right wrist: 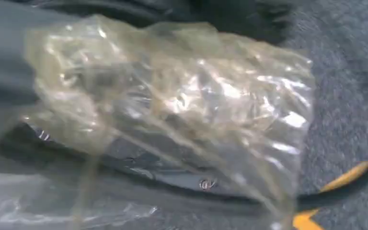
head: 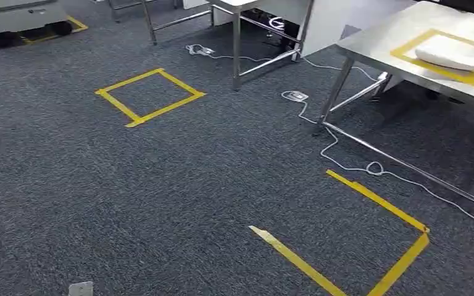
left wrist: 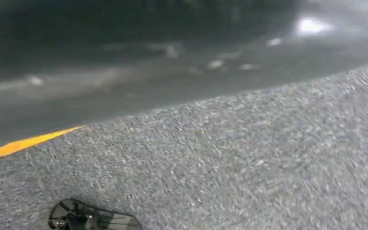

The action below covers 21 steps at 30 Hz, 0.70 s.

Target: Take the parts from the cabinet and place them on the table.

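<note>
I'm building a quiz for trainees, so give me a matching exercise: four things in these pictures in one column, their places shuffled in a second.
Things:
1. clear plastic bag
2. white flat object
3. closed yellow tape square
4. white cable

Places:
A. on the steel table, inside a yellow outline
B. on open carpet, far from the table
C. close in front of the right wrist camera
D. on the carpet under the table

Pairs: 1-C, 2-A, 3-B, 4-D

Right robot hand [right wrist: 9, 96] around bag [right wrist: 182, 105]

Speckled grey carpet [head: 160, 185], yellow tape squares [head: 150, 96], steel-silver table [head: 382, 43]
</note>
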{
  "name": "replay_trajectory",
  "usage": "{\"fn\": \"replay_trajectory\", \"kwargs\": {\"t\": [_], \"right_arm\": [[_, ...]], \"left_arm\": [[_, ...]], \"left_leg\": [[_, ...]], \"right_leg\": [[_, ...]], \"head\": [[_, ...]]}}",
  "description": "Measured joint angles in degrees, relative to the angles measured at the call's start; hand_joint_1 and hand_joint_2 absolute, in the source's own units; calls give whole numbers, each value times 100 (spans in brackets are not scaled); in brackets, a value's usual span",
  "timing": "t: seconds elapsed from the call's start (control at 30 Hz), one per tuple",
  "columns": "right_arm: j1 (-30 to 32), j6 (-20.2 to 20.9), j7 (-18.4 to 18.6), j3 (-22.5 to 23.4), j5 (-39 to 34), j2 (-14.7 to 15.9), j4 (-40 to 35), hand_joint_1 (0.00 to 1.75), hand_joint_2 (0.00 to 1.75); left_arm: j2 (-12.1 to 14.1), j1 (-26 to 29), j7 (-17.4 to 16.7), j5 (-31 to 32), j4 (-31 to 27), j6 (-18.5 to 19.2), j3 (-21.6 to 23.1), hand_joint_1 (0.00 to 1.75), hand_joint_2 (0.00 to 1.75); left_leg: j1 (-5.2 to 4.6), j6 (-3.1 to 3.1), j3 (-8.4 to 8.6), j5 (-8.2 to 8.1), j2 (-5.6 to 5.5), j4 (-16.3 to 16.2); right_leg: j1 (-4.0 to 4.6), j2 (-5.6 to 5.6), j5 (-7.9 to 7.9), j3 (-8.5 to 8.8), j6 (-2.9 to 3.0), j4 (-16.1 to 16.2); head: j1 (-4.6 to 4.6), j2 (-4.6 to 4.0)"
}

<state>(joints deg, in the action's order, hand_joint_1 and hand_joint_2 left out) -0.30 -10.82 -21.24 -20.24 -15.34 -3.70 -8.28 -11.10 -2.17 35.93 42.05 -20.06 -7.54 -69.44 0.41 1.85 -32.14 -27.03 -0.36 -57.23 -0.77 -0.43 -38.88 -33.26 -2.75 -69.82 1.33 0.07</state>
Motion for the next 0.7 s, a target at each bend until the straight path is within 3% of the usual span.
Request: {"fn": "replay_trajectory", "kwargs": {"t": [0.03, 0.07, 0.1, 0.13, 0.17, 0.2, 0.23, 0.3, 0.37, 0.4, 0.43, 0.47, 0.53, 0.57, 0.6, 0.63, 0.67, 0.7], "right_arm": [[16, 0, 2, 0, 0, -2, 0, 0, 0], [22, 0, 7, -4, -2, -2, 0, 0, 0], [27, 0, 15, -11, -2, -2, 0, 0, 0], [34, 0, 20, -22, -2, -2, 0, 0, 0], [33, 0, 24, -33, -4, -2, 0, 0, 0], [31, -2, 26, -35, -4, 0, 0, 0, 0], [33, -2, 33, -35, -7, 27, 9, 0, 0], [17, -2, 37, -39, -7, 24, 4, 0, 0], [31, -2, 35, -44, -7, 20, 4, 0, 0], [31, 0, 35, -44, -5, 0, 2, 0, 0], [31, -2, 31, -44, -7, 0, 2, 0, 0], [39, -2, 31, -44, -9, 0, 2, 0, 0], [57, -2, 33, -44, -7, 0, 2, 0, 0], [55, -2, 33, -46, -7, 0, 2, 0, 0], [49, 0, 33, -48, -7, 0, 2, 0, 0], [43, 0, 33, -50, -7, -2, 2, 0, 0], [38, 0, 33, -55, -9, -4, 2, 0, 0], [34, 0, 33, -59, -9, -4, 2, 0, 0]], "left_arm": [[2, 3, 0, 0, 2, -7, -2, 0, 0], [2, 10, 0, -4, 2, -11, -9, 0, 0], [0, 15, 0, -9, 2, -13, -13, 0, 0], [0, 17, 0, -11, 2, -15, -13, 0, 0], [-2, 16, -2, -18, 0, -15, -13, 0, 0], [-9, 16, 0, -20, 0, -15, -13, 0, 0], [-26, 7, -2, -22, 2, -15, -13, 0, 0], [-15, -3, 0, -33, -2, -18, -20, 0, 0], [-17, 15, 0, -26, -2, -20, -24, 0, 0], [-4, 28, 0, -28, -7, -22, -29, 0, 0], [-4, 26, 0, -28, -7, -22, -33, 0, 0], [-4, 6, 0, -28, -7, -22, -33, 0, 0], [-2, -13, 0, -46, -7, -29, -37, 0, 0], [-2, -5, 0, -55, -7, -29, -39, 0, 0], [-2, 10, 0, -70, -7, -33, -44, 0, 0], [0, 21, 0, -79, -7, -33, -46, 0, 0], [2, 23, 0, -92, -9, -33, -46, 0, 0], [9, 20, 0, -105, -13, -37, -46, 0, 0]], "left_leg": [[-15, 7, -9, 4, -78, -1], [-34, 13, -7, 8, -162, -2], [-53, 15, -1, 9, -252, -3], [-71, 15, 11, 10, -352, -4], [-89, 14, 28, 10, -434, -4], [-79, 14, 31, 11, -493, -4], [-99, -12, 4, 22, -538, -12], [-37, -88, -75, 60, -678, -23], [-40, -178, -110, 101, -837, -1], [-41, -178, -114, 33, -592, -80], [-61, -220, -205, -127, -275, -280], [-47, -266, -386, -348, -126, -656], [-9, -332, -835, -745, -31, -1582], [9, -357, -934, -768, -20, -1790], [27, -375, -876, -638, -6, -1702], [38, -383, -711, -418, 21, -1386], [43, -384, -453, -168, 82, -911], [41, -372, -131, 66, 266, -333]], "right_leg": [[7, 25, -115, -219, 12, -398], [12, 34, -73, -328, 29, -541], [19, 37, 139, -283, 64, -361], [25, 69, 442, -115, 105, 75], [36, 174, 763, 127, 159, 653], [44, 443, 957, 316, 225, 1118], [18, 705, 877, 352, 276, 1205], [49, 601, 872, 437, 251, 1305], [38, 452, 912, 465, 277, 1373], [4, 331, 947, 513, 281, 1438], [10, 270, 944, 533, 318, 1469], [13, 169, 944, 540, 321, 1469], [20, -51, 917, 546, 330, 1465], [20, -145, 905, 548, 321, 1462], [18, -227, 892, 550, 311, 1461], [15, -304, 873, 561, 299, 1460], [11, -374, 851, 616, 282, 1459], [10, -449, 823, 667, 250, 1459]], "head": [[0, 2], [2, 0], [4, 0], [0, 0], [2, 0], [-2, 0], [33, 0], [20, 0], [11, 0], [19, 2], [70, 0], [94, 0], [85, 0], [89, 0], [89, 0], [92, 0], [89, 0], [94, 0]]}}
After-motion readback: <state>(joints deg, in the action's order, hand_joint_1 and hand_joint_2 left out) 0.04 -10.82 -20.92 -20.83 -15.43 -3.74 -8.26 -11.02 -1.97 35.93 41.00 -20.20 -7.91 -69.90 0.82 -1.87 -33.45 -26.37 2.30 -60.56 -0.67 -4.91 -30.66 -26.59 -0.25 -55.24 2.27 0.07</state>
